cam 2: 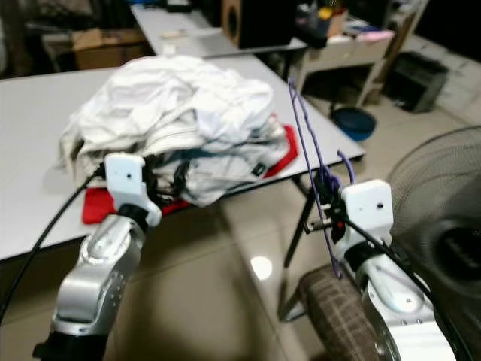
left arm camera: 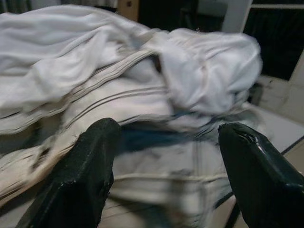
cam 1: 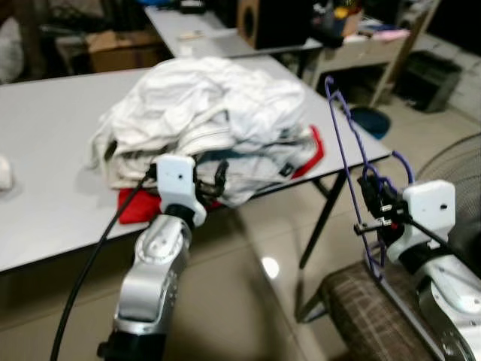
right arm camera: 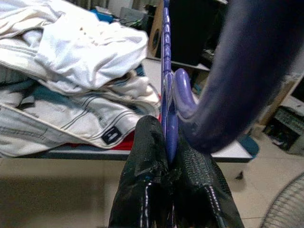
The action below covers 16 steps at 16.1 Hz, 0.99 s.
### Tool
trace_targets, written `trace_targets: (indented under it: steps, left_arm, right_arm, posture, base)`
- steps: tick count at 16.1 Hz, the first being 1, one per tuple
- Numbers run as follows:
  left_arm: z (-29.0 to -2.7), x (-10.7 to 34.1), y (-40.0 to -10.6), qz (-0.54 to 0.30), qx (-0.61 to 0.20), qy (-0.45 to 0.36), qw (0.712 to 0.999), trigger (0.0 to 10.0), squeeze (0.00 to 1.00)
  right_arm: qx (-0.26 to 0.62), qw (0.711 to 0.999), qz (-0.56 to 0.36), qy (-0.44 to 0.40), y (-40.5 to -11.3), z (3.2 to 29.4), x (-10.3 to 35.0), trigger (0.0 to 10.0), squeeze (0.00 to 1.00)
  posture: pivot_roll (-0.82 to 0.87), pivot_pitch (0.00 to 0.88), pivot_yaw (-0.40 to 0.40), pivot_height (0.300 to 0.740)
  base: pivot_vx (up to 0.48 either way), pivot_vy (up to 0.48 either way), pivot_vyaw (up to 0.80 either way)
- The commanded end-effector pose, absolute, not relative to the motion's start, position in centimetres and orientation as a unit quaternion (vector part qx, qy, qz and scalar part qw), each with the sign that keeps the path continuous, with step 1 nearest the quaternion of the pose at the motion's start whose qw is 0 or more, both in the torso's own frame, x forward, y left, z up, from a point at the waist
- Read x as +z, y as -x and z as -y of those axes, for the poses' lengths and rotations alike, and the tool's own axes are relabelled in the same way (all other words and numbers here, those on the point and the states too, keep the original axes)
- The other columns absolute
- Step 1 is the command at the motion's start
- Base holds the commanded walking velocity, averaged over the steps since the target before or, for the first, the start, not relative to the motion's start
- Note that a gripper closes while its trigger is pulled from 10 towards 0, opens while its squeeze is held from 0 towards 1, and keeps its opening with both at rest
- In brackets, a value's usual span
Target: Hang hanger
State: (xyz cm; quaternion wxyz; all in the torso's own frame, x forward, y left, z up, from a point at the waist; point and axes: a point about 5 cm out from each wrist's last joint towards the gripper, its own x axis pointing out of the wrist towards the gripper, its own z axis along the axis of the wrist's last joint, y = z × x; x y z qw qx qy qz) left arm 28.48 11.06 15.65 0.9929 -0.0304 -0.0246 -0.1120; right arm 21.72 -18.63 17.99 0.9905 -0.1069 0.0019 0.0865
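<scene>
Right wrist view: one purple hanger point(right arm camera: 166, 71) between two fingers point(right arm camera: 145, 156).

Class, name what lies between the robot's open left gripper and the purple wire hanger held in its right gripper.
In the left eye view, between the left gripper and the purple wire hanger lies the overhanging edge of the pile of white clothes, then bare floor.
</scene>
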Motion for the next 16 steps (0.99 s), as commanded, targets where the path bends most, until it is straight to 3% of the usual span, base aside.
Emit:
trace_targets:
  steps: [1, 8, 11, 13, 16]
  left_arm:
    - [-11.2, 16.0, -28.7, 0.032, -0.107, 0.025, 0.993, 10.0, 0.0]
    - [-11.0, 16.9, -28.9, 0.052, -0.11, 0.027, 0.992, 10.0, 0.0]
    - [-11.1, 17.3, -28.8, 0.062, -0.111, 0.03, 0.991, 10.0, 0.0]
    - [-11.1, 17.3, -28.9, 0.062, -0.109, 0.032, 0.992, 10.0, 0.0]
    - [-11.3, 17.6, -29.0, 0.068, -0.107, 0.037, 0.991, 10.0, 0.0]
  right_arm:
    - [0.084, 0.991, 0.0, 0.104, -21.8, 18.7, 18.1, 10.0, 0.0]
    - [0.077, 0.99, 0.002, 0.121, -21.8, 18.9, 18.3, 10.0, 0.0]
    - [0.071, 0.989, 0.003, 0.131, -22.0, 18.9, 18.2, 10.0, 0.0]
    - [0.048, 0.993, 0.01, 0.107, -22.1, 19.2, 18.3, 10.0, 0.0]
    - [0.023, 0.993, 0.026, 0.114, -22.2, 19.9, 18.8, 10.0, 0.0]
  posture:
    - [-0.08, 0.0, -0.051, 0.74]
    - [-0.09, 0.001, -0.039, 0.74]
    - [-0.08, 0.004, -0.041, 0.74]
    - [-0.08, 0.006, -0.039, 0.74]
    - [-0.08, 0.006, -0.034, 0.74]
  base:
    - [0.345, 0.0, 0.0]
    - [0.347, 0.0, 0.0]
    - [0.341, 0.0, 0.71]
    - [0.309, 0.0, 0.0]
    - [0.0, 0.0, 0.0]
